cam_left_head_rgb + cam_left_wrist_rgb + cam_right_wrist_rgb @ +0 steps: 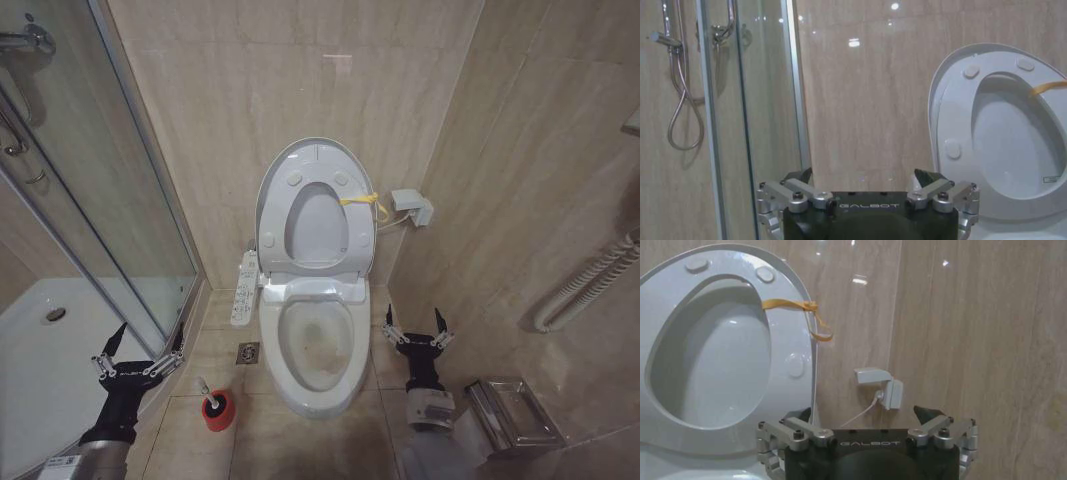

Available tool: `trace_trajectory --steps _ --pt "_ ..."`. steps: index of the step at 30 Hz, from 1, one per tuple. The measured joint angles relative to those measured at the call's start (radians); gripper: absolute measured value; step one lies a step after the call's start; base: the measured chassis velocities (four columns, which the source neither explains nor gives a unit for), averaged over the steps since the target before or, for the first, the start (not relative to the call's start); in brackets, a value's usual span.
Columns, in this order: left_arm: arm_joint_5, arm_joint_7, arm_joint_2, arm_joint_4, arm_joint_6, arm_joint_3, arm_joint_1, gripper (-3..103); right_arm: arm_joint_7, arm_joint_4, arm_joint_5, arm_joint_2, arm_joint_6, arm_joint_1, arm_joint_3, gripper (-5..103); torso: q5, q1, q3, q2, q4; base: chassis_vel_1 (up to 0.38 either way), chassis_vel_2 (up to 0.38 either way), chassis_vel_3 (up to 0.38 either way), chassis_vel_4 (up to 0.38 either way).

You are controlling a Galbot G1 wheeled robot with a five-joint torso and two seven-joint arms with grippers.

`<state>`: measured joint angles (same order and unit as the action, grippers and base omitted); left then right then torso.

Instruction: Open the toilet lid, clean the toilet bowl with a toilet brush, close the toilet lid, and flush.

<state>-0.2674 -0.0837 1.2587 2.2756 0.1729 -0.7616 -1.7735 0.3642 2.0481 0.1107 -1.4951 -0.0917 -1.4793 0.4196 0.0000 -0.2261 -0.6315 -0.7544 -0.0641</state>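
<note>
The toilet bowl stands against the beige tiled back wall, squeezed between a glass shower door on the robot's left and a tiled side wall on its right. The toilet lid is up, leaning against the back wall, and the ring seat is raised against it, bumpers showing; a yellow tie is looped around their right edge. Brownish stains show inside the open bowl. A long white button panel runs along the bowl's left side, and a floor drain sits in the tiles just below it.

The toilet brush stands in its round red holder on the floor, left of the bowl's front, its slim white handle tilted up and to the left. The left tool hangs above the edge of the white shower tray, left of the brush and a little higher in the head view, apart from it, its fingers spread wide and holding nothing. The shower door frame stands close beside it.

The right tool hovers just right of the bowl's rim, not touching it, fingers also spread wide and empty. Behind it on the wall is a small white socket box with a cable, and a metal paper holder is mounted on the side wall near that arm's wrist. A white ribbed hose hangs farther right.
</note>
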Motion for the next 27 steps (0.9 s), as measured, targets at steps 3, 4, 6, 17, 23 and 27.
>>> trace_trajectory --steps 3,4,6,17,23,27 --pt "0.000 0.000 0.000 0.000 0.000 0.000 0.000 100 0.000 0.000 0.000 0.000 0.000 0.000 0.000 100 0.0000 0.000 0.000 0.000 0.0000 0.000 0.000 0.000 0.000" --pt "0.000 0.000 0.000 0.000 0.000 0.000 0.000 100 0.000 0.000 0.000 0.000 0.000 0.000 0.000 100 0.0000 0.000 0.000 0.000 0.0000 0.000 0.000 0.000 0.000" --pt "0.000 0.000 0.000 0.000 0.000 0.000 0.000 100 0.000 0.000 0.000 0.000 0.000 0.000 0.000 100 0.0000 0.000 0.000 0.000 0.0000 0.000 0.000 0.000 0.000" --pt "0.000 0.000 0.000 0.000 0.000 0.000 0.000 100 0.000 0.000 0.000 0.000 0.000 0.000 0.000 100 0.0000 0.000 0.000 0.000 0.0000 0.000 0.000 0.000 0.000" --pt "0.000 0.000 0.000 0.000 0.000 0.000 0.000 100 0.000 0.000 0.000 0.000 0.000 0.000 0.000 100 0.0000 0.000 0.000 0.000 0.0000 0.000 0.000 0.000 0.000" --pt "0.000 0.000 0.000 0.000 0.000 0.000 0.000 100 0.000 0.000 0.000 0.000 0.000 0.000 0.000 100 0.0000 0.000 0.000 0.000 0.0000 0.000 0.000 0.000 0.000"
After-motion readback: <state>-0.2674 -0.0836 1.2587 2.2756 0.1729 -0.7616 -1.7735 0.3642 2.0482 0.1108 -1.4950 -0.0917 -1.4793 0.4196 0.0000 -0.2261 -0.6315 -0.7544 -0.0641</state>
